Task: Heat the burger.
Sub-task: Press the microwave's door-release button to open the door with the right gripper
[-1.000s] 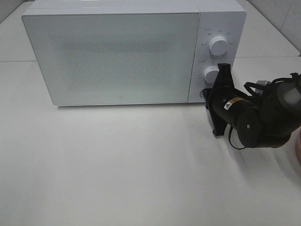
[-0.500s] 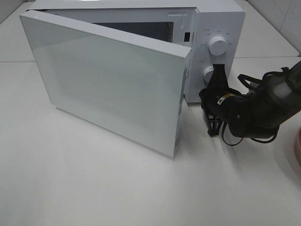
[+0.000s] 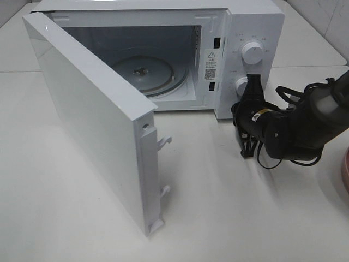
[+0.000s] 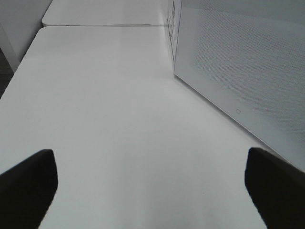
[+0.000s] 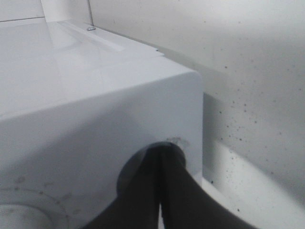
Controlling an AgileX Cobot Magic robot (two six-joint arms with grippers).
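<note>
The burger shows in no view. Only a pink round plate's rim [image 3: 346, 169] peeks in at the right edge, nearest the right gripper [image 3: 240, 109], which is pinched closed against the open white microwave [image 3: 256, 22]. The left gripper [image 4: 150, 157] is spread wide above the counter [image 3: 245, 218].

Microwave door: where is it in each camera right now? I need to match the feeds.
Exterior high: microwave door stands open, left of the cavity, latch edge nearest the camera.
Left wrist: its dotted outer face, ahead of the open left gripper.
Right wrist: not in it; only a corner of the microwave casing shows.
Shared landmark: that casing, also in exterior high; the door itself links the other two.
</note>
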